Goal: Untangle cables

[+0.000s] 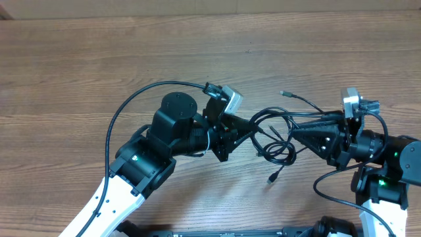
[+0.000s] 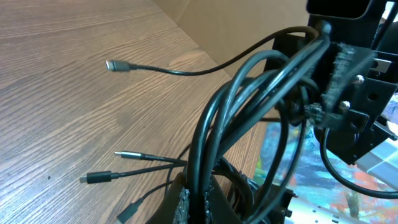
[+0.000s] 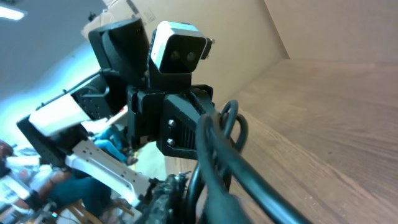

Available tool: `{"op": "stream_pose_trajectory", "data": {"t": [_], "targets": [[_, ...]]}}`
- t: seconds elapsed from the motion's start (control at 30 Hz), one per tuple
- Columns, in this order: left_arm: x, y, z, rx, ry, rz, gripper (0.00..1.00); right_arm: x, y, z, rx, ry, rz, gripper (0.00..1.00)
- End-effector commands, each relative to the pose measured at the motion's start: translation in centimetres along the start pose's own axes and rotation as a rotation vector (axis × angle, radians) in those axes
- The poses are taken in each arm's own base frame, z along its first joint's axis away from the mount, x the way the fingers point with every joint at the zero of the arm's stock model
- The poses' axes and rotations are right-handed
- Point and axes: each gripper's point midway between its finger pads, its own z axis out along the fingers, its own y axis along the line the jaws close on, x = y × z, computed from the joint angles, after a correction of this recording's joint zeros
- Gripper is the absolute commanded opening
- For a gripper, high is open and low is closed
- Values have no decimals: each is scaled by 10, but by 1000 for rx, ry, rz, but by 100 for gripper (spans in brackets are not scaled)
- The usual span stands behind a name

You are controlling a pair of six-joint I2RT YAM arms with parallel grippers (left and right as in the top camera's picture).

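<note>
The big brown wooden table [image 1: 197,52] fills the view from above, and its top is bare at the far side. The left arm [image 1: 145,164] comes in from the bottom left, white low down and black higher up. The right arm [image 1: 388,171] comes in from the bottom right. Both arms reach toward the middle and their tips nearly meet. A small gray camera [image 1: 230,99] sits on the left wrist, and another one [image 1: 351,102] sits on the right wrist. The left gripper [image 1: 248,126] is squeezed tight on the cables [image 1: 275,135], and in its own view the black cords rise up from between its fingers [image 2: 184,205]. The right gripper [image 1: 297,133] is pinched narrow on the same bunch from the other side, with the cords running right into it. The cables hang as a loopy black knot between the two grippers, well above the table. Some loose ends stick out of the knot. One end with a silver plug [image 1: 284,93] points up and away toward the far side of the table. Another end with a small dark plug [image 1: 271,178] hangs in the air on the near side of the knot. The left wrist view shows two more thin plug ends [image 2: 93,178] well above the table
</note>
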Motion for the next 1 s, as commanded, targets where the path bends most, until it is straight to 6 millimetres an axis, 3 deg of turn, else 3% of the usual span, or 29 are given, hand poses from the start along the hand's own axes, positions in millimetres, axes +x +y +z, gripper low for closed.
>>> {"op": "stream_pose_trajectory", "data": {"t": [0.0,0.13,0.2,0.37,0.67,0.97], "targets": [[-7,-7,-3,19,-19,-18,4,-1,5,-1,-15,26,-26,24],[-19,-12,-3,39,-62,-48,4,0,-5,0,-16,26,28,59],[-23,-12,-4,35,-82,-55,5,1,-11,0,-16,26,64,64],[-28,6,-4,-59,-122,-106,4,3,-24,0,-16,26,136,66],[-36,23,-11,-122,-160,-137,4,3,-25,0,-16,26,140,70],[-56,63,-34,-205,-284,-455,4,3,-25,0,-16,25,140,72]]}}
